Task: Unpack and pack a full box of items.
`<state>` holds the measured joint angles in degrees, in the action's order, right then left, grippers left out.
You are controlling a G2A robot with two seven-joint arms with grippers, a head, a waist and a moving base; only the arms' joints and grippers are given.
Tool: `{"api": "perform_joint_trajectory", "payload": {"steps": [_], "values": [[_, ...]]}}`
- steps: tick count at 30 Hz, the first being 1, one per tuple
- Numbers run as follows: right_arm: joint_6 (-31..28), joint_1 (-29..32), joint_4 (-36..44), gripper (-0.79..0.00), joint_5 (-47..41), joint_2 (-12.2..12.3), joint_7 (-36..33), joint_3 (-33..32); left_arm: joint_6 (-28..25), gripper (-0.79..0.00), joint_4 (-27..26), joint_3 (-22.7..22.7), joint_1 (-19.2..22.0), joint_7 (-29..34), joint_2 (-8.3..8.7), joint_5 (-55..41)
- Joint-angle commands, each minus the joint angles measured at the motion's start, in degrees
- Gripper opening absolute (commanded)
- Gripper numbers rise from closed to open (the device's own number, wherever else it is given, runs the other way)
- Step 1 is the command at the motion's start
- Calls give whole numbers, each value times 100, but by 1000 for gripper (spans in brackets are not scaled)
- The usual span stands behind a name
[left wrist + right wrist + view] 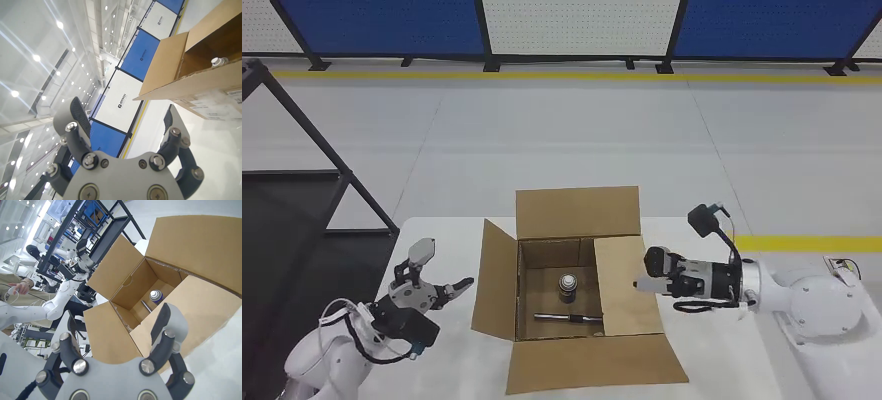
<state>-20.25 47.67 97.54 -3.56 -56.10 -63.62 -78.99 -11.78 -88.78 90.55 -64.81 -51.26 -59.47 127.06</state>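
Observation:
An open cardboard box (577,212) stands mid-table with its right flap folded in over part of the opening and the others folded out. Inside it a spray can (567,287) stands upright, and a thin metal rod (567,317) lies on the floor in front of it. My right gripper (640,283) sits at the box's right flap. In the right wrist view it (121,323) is open and straddles that flap's edge: one finger (164,321) lies over the cardboard, the other is beside it, with the can (156,295) and rod (146,306) beyond. My left gripper (442,268) is open and empty, left of the box (170,62).
A black metal rack (292,230) stands just off the table's left side. The white table (712,340) has bare surface to the right of the box and around my left arm. Blue and white partition panels (582,25) line the far floor.

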Motion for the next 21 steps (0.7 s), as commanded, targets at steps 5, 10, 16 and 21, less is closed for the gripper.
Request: {"api": "perform_joint_trajectory", "payload": {"steps": [5,10,16,21], "values": [[-327,693,415,0,-116,131,-73,-719,4,0,-86,-426,235,-207,-1,213],[-433,956,464,0,-288,191,-149,-967,-43,0,-203,-723,358,-115,-8,341],[-599,1066,386,0,-425,239,-268,-1039,-166,0,-123,-1203,628,161,-44,557],[-711,1072,206,0,-535,269,-369,-989,-215,0,164,-1673,950,359,-101,737]]}}
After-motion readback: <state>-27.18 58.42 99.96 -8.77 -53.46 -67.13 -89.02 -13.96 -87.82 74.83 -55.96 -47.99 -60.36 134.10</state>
